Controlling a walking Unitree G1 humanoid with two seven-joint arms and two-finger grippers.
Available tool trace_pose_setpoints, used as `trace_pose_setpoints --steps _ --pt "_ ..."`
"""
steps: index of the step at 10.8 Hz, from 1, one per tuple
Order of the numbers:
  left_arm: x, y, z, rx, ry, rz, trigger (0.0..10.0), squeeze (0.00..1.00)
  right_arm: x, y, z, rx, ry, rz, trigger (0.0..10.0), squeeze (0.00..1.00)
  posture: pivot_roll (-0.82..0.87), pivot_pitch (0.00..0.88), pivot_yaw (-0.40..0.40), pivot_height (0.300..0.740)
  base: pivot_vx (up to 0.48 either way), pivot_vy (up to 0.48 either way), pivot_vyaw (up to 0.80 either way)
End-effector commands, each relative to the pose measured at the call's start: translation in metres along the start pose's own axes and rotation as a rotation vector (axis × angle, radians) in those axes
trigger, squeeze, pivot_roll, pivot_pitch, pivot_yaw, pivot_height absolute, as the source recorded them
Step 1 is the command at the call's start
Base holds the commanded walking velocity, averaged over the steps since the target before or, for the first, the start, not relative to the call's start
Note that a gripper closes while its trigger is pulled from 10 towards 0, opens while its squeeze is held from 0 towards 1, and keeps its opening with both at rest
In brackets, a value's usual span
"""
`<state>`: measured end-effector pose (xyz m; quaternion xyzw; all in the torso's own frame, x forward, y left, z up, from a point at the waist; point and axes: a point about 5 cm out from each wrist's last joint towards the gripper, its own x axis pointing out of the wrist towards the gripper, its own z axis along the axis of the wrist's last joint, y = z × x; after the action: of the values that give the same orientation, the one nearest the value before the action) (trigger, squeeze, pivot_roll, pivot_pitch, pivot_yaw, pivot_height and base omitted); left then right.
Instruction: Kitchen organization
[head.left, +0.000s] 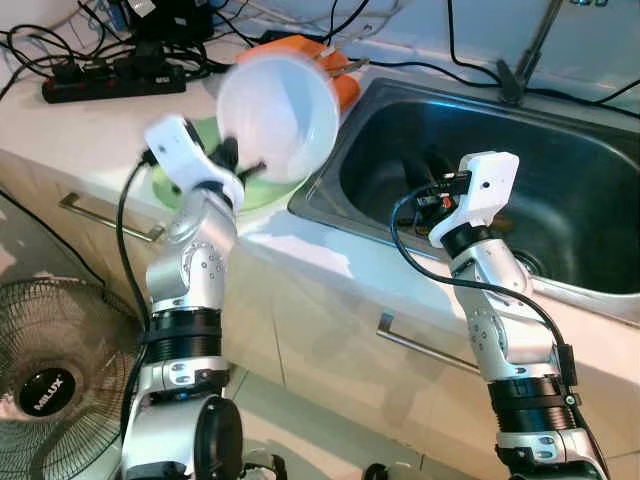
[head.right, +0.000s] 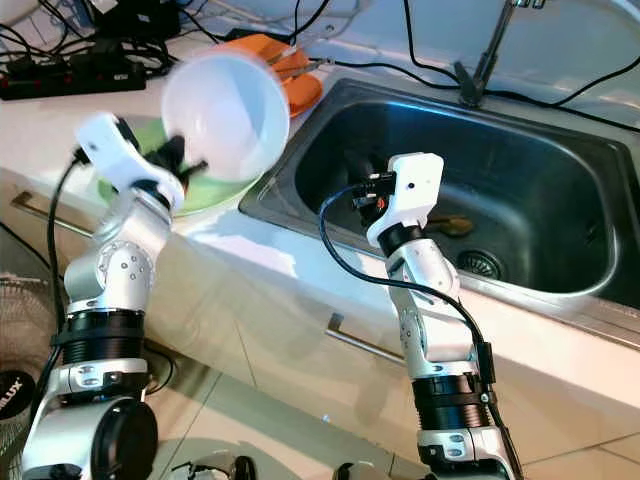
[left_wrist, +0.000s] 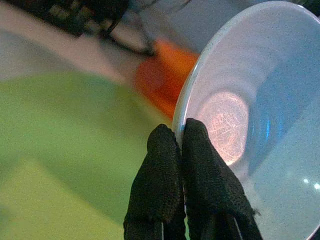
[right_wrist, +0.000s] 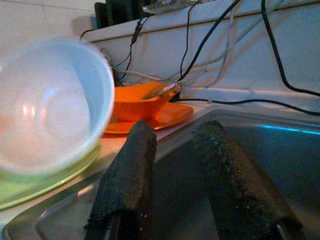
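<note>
Left gripper (left_wrist: 182, 137) pinches the blurred white bowl's (head.left: 275, 115) rim; right gripper (right_wrist: 175, 145) gapes, seemingly empty.

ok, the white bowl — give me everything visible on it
The white bowl is a round, deep, plain bowl, pale and slightly translucent, plastic by its look, with light glowing through its base in the left wrist view. It seems empty. It is tipped on its side, opening toward the camera, raised over the green plate on the counter beside the sink. The left gripper pinches its rim, one finger inside and one outside. Its outline is motion-blurred. The orange dishes lie behind it.
</note>
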<state>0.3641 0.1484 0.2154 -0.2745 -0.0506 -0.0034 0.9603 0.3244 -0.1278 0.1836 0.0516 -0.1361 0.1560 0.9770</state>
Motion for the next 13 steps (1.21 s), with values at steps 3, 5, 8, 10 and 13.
trace_pose_setpoints --steps 3,5,8,10,13 --pt "-0.003 -0.037 0.017 -0.037 -0.106 -0.194 10.0 0.00 0.006 0.005 0.006 0.035 -0.020 0.014 10.0 0.14 0.03 0.053 0.000 0.740 0.000 0.000 0.00" --pt "-0.004 -0.043 0.009 -0.024 -0.090 -0.223 10.0 0.00 0.009 0.003 0.010 0.076 -0.037 -0.007 10.0 1.00 0.03 0.055 0.003 0.740 0.000 0.000 0.00" --pt "-0.006 -0.049 0.002 0.007 -0.063 -0.260 10.0 0.00 0.013 0.009 0.017 0.159 -0.060 0.014 10.0 1.00 0.03 0.052 0.013 0.740 0.000 0.000 0.00" --pt "-0.007 -0.054 -0.004 0.027 -0.040 -0.295 10.0 0.00 0.014 0.015 0.020 0.193 -0.069 0.048 10.0 1.00 0.02 0.050 0.016 0.740 0.000 0.000 0.00" --pt "-0.013 -0.068 -0.012 0.021 -0.015 -0.385 10.0 0.00 0.017 0.020 0.023 0.225 -0.072 0.067 10.0 0.00 0.02 0.035 0.022 0.740 0.000 0.000 0.00"
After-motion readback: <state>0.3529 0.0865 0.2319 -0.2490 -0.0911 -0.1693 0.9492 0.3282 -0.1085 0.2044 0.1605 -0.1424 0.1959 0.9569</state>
